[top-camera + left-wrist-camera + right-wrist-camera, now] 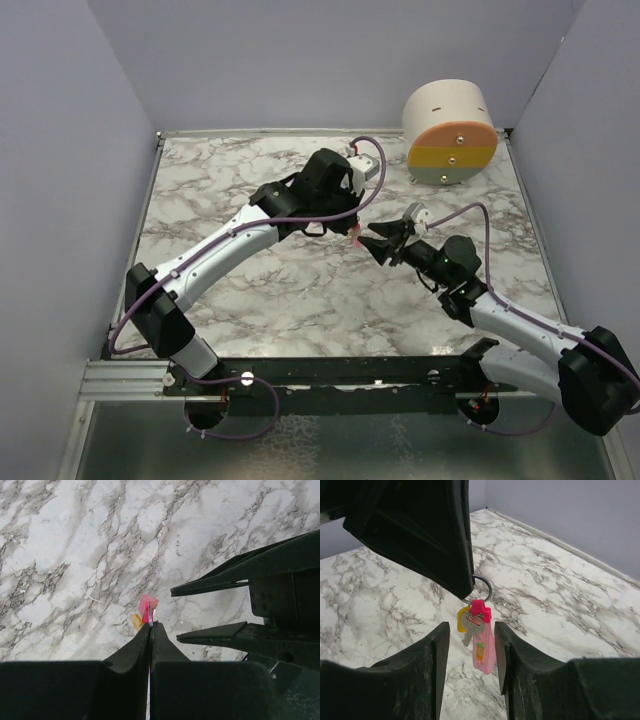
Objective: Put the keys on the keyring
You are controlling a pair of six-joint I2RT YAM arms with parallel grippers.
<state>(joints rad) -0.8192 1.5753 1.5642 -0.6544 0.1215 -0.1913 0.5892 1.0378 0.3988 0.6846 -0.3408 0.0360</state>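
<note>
Right wrist view: both keys (476, 630) hang on the ring (490, 589), pinched by the left hand (151, 626). The right hand (175, 616) is parted and empty. Threading looks done; passing to the right hand and setting down seem left.

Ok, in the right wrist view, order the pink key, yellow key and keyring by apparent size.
1. pink key
2. yellow key and keyring: these look alike, and the keyring is partly hidden, so no ranking between them.

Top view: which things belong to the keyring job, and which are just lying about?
Job: keyring; yellow-headed key; pink key; left gripper, shut on the keyring; right gripper, open around the keys.
Lying about: striped cylinder, far right corner.
</note>
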